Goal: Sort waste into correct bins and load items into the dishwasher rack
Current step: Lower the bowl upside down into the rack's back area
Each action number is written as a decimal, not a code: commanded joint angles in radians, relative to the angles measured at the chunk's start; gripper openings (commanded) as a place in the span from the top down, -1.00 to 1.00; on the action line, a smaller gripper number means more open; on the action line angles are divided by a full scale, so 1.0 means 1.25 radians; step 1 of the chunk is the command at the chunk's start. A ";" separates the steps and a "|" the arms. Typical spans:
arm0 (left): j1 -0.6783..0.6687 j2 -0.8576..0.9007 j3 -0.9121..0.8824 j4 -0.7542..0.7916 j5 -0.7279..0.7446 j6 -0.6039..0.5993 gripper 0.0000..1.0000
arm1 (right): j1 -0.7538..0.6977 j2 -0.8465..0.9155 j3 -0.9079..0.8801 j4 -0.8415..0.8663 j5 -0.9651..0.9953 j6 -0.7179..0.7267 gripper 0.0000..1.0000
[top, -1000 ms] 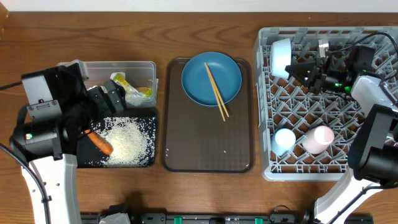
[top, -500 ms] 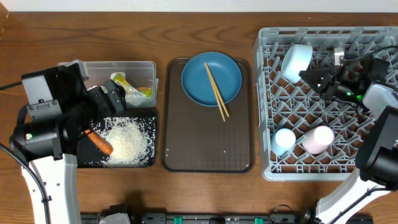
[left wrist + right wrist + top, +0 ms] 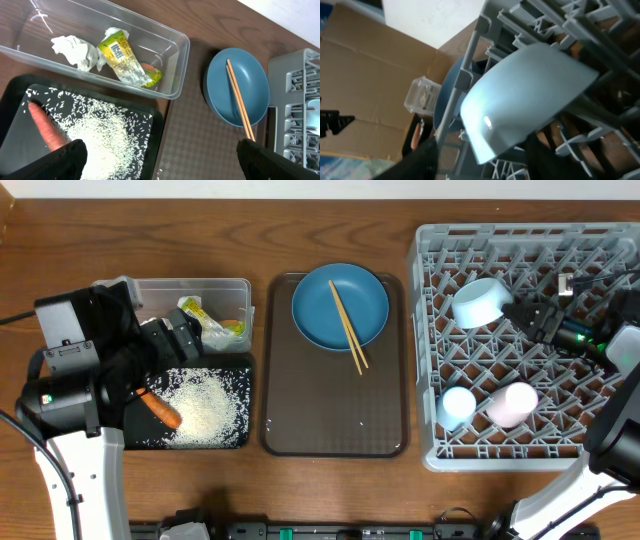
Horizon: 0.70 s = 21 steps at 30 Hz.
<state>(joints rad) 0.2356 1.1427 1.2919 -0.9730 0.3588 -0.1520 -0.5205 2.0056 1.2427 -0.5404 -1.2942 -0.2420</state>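
Note:
The white-and-light-blue bowl [image 3: 478,302] [image 3: 530,95] lies tilted on the pegs of the grey dishwasher rack [image 3: 425,360]. My right gripper [image 3: 525,312] [image 3: 482,155] is open just right of it, fingers either side of its rim with gaps. A light blue cup [image 3: 458,402] and a pink cup [image 3: 510,402] sit at the rack's front. The blue plate [image 3: 320,305] [image 3: 220,85] carries the chopsticks [image 3: 347,330] [image 3: 239,100]. My left gripper [image 3: 175,340] [image 3: 162,165] hangs open and empty over the black tray [image 3: 140,438], which holds the carrot [image 3: 45,130] and rice [image 3: 105,135].
The clear tub [image 3: 190,284] [image 3: 165,30] behind the black tray holds crumpled paper [image 3: 75,50] and the yellow-green wrapper [image 3: 125,57]. The plate rests on a dark brown serving tray [image 3: 335,410] in the middle. Bare wood runs along the back.
My right gripper carried the bowl from the rack's back left corner rightward and forward, then opened; the bowl now rests on the pegs. The left arm has not moved.

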 commanded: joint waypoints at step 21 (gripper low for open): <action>0.005 -0.004 0.002 -0.003 -0.010 0.010 -0.96 | 0.067 -0.276 0.031 -0.015 0.386 0.175 -0.11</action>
<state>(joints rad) 0.2359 1.1423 1.2919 -0.9730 0.3588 -0.1520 -0.4984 1.7405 1.2541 -0.5442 -0.9398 -0.0479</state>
